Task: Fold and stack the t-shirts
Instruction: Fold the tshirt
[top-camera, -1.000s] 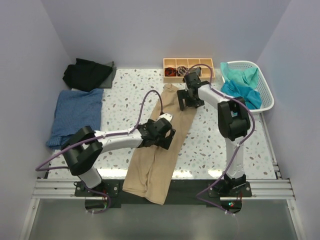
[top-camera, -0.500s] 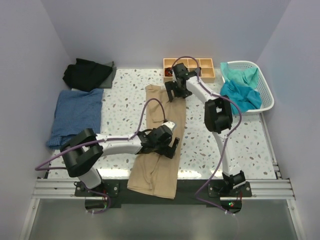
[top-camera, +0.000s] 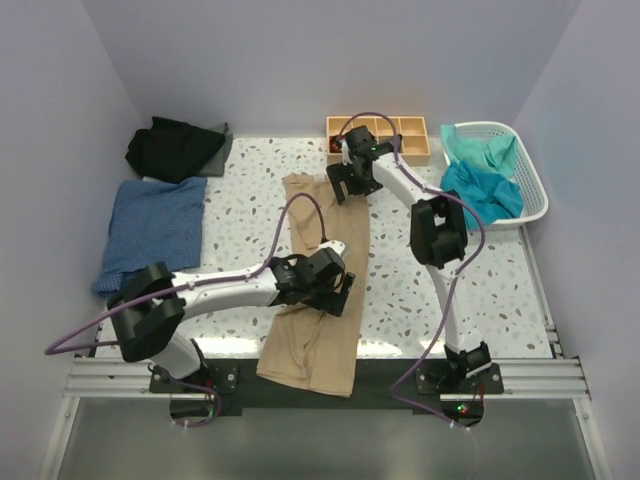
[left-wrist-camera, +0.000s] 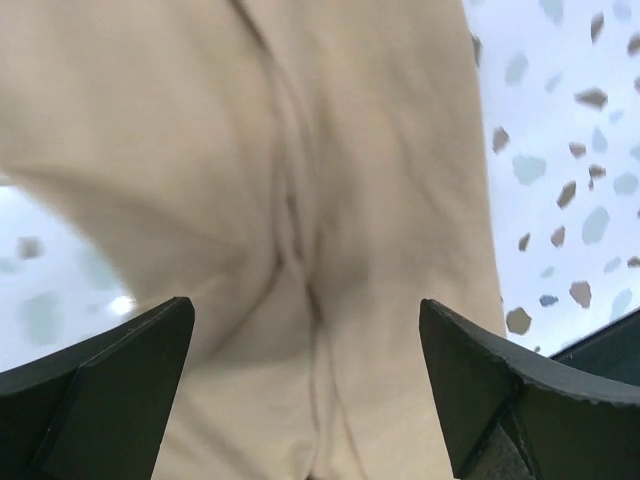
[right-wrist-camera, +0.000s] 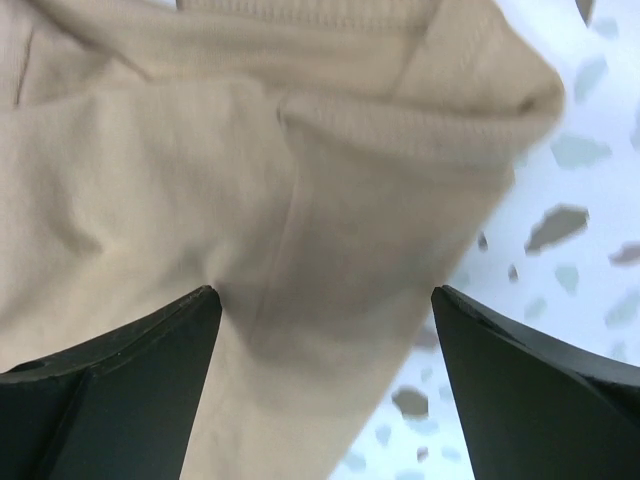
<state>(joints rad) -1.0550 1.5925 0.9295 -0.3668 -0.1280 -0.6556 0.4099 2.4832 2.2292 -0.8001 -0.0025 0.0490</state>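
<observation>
Left wrist blurs the tan trousers (left-wrist-camera: 300, 180) beneath the parted left tool (left-wrist-camera: 305, 330); right tool (right-wrist-camera: 325, 310) parted too.

I'm seeing the tan trousers (top-camera: 312, 350) lying well to the left of the basket (top-camera: 532, 178), folded lengthwise into a long narrow strip running from far to near. Soft creases are running down their middle, and a ribbed edge is bunching up at their far end. The teal shirts (top-camera: 485, 185) are sitting crumpled inside the basket; I can't tell how many. The blue shirt (top-camera: 152, 225) is lying roughly flat, far left of the basket. The black shirt (top-camera: 172, 147) is sitting in a rumpled heap just behind the blue one.
</observation>
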